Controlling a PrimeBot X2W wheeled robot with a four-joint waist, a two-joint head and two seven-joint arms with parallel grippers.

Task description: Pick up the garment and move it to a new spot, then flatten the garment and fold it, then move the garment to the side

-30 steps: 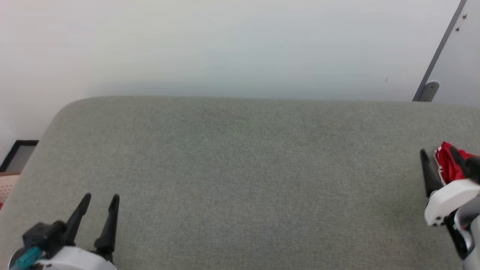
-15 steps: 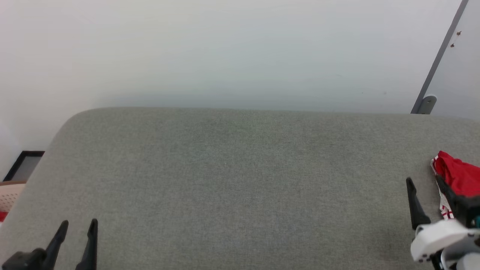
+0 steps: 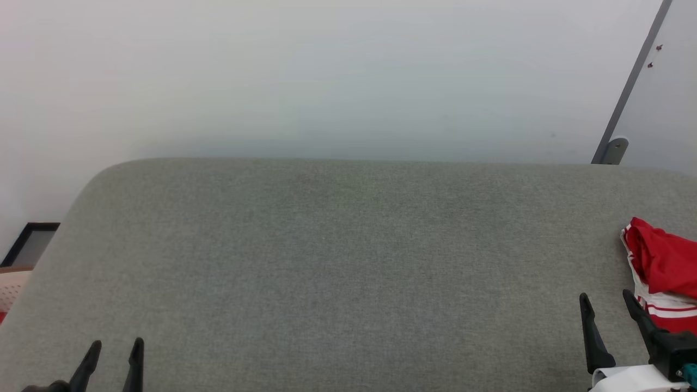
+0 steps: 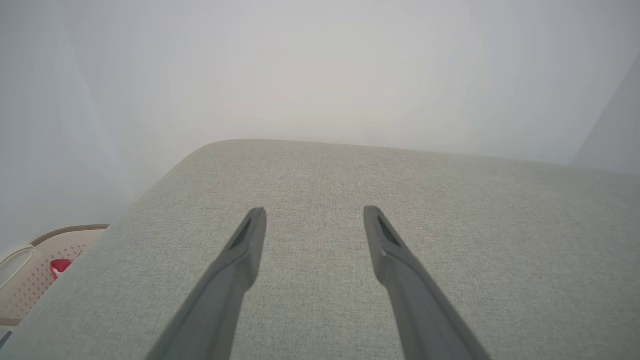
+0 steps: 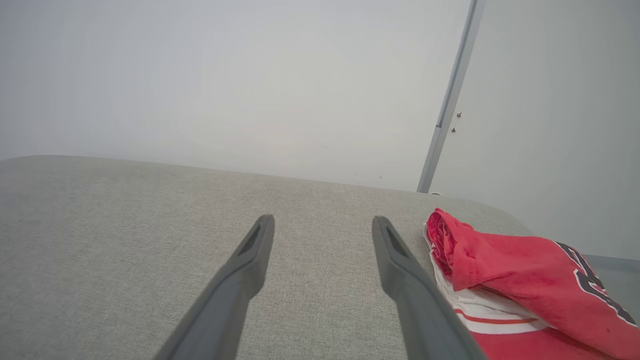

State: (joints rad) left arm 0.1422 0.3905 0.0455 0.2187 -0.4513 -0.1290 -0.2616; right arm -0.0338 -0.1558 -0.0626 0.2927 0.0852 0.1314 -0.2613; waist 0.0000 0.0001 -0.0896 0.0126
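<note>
Garment position: garment (image 3: 661,261) lies bunched at the right edge of the tabletop (image 3: 348,261), cut off by the picture's border, just right of the right pincer (image 3: 605,295).
Surroundings: grey fabric tabletop with a rounded far-left corner; pale wall (image 3: 326,81) behind it; slanted grey post (image 3: 631,87) at far right; dark frame (image 3: 30,242) low beyond the left edge.
Obstruction: in the right wrist view the right pincer's right finger overlaps the garment's white edge; contact cannot be told.
Garment look: red cloth, rumpled and rolled over on itself; white panel with red stripes beneath; part of dark, white-edged lettering at its right end.
Left pincer: left pincer (image 3: 117,342) at lower left over the tabletop, fingers spread wide, holding nothing.
Right pincer: at lower right, fingers spread wide, holding nothing.
Container: beige perforated basket (image 4: 30,270) beside and below the tabletop's left edge; small red item (image 4: 60,267) inside.
</note>
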